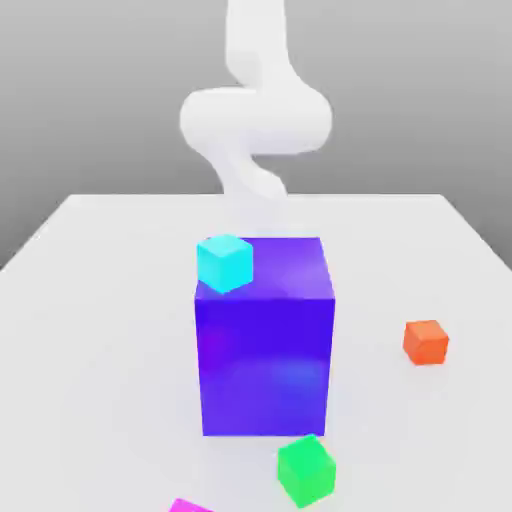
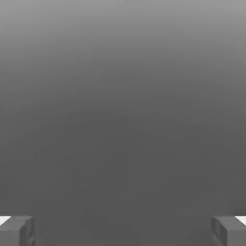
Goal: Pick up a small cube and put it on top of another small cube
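Looking at the exterior view, you saw the small plain magenta-pink cube (image 1: 190, 506) partly in the picture at the near edge, toward the exterior view's left, with the small bright green cube (image 1: 307, 470) to its right, near the large blue-purple block (image 1: 264, 365) on the pale desk (image 1: 110, 360). Your end effector (image 2: 123, 231) stood wide open, holding nothing between its fingers. You had a small cyan cube (image 1: 225, 264) at the block's upper left and a small orange-red cube (image 1: 426, 343) off to its right.

No lettering, label, brand, number or sign can be read on the smooth white robot arm (image 1: 256, 120) or the big blue-purple block (image 1: 264, 350). The small plain cubes in bright green (image 1: 307, 471), cyan (image 1: 225, 264), orange-red (image 1: 426, 342) and magenta-pink (image 1: 189, 506) carry no readable marks either.
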